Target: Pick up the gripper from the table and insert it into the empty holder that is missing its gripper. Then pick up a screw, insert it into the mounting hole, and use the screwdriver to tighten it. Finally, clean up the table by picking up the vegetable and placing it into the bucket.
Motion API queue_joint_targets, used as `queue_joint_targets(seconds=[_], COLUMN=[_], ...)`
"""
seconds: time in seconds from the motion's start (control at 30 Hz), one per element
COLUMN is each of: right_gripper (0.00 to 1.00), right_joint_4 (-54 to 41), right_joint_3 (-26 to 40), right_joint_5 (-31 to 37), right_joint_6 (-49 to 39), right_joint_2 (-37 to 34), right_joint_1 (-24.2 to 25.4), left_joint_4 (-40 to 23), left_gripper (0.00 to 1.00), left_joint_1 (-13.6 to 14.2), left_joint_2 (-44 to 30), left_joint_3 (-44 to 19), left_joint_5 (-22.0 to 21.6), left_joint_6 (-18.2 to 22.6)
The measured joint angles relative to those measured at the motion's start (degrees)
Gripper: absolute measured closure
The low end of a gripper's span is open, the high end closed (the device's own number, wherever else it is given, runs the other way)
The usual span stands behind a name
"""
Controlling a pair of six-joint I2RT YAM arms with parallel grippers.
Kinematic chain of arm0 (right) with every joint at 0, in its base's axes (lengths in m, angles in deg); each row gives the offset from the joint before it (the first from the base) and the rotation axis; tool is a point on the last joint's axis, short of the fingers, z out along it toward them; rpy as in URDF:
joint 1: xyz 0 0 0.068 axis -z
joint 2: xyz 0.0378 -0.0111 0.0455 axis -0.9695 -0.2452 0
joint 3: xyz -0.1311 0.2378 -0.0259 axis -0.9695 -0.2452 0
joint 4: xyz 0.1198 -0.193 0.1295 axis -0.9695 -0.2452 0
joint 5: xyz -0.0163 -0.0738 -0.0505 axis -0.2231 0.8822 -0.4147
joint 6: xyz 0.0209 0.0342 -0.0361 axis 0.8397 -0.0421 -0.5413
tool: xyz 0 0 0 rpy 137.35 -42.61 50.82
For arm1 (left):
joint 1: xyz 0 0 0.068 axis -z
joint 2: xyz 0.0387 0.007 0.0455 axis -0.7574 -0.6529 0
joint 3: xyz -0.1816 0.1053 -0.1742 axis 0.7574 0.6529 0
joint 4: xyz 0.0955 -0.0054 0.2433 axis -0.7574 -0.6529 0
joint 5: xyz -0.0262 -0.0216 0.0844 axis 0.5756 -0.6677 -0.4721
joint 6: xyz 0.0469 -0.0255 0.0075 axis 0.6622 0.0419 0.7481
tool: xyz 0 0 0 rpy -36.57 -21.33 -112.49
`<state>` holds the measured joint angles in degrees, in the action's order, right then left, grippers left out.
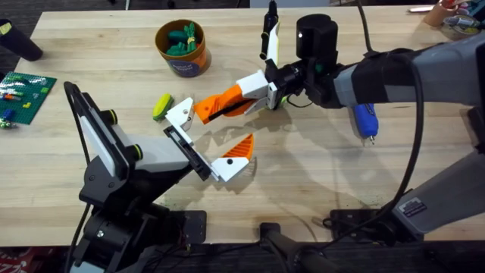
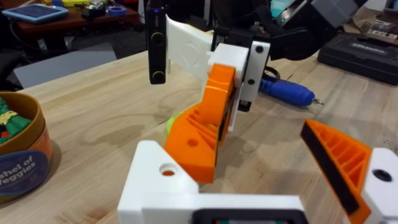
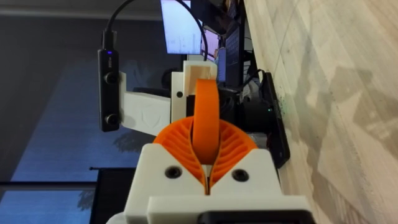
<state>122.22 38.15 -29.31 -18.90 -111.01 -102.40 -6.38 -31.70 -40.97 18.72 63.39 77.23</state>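
The right gripper [image 1: 261, 89] is clamped on the orange finger [image 1: 223, 104], tip meeting the bare white holder [image 1: 180, 114], lined up for seating. The left gripper's own fingers: wide open. Near the holder: one yellow vegetable [image 1: 162, 105], one bucket [image 1: 183, 47], one screwdriver [image 1: 365, 120] farther off.

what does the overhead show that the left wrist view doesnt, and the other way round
Only the overhead: the green brick baseplate at the table's left edge.

Only the left wrist: the round mounting hole in the white holder, and the lettering on the bucket label.

Both: the right tool shut on the long orange finger beside the holder, the blue screwdriver, the bucket and the short orange wedge.
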Motion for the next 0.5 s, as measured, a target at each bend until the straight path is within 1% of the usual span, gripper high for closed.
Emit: queue_joint_targets(seconds=[0.5], right_gripper=[0.983], right_joint_4=[-0.85], right_joint_3=[0.02], right_joint_5=[0.46], right_joint_6=[0.06], right_joint_2=[-0.11], right_joint_1=[0.05], left_joint_4=[0.76], left_gripper=[0.014], left_joint_1=[0.0], left_joint_2=[-0.32], left_joint_3=[-0.12], left_joint_5=[-0.04], left_joint_6=[0.0])
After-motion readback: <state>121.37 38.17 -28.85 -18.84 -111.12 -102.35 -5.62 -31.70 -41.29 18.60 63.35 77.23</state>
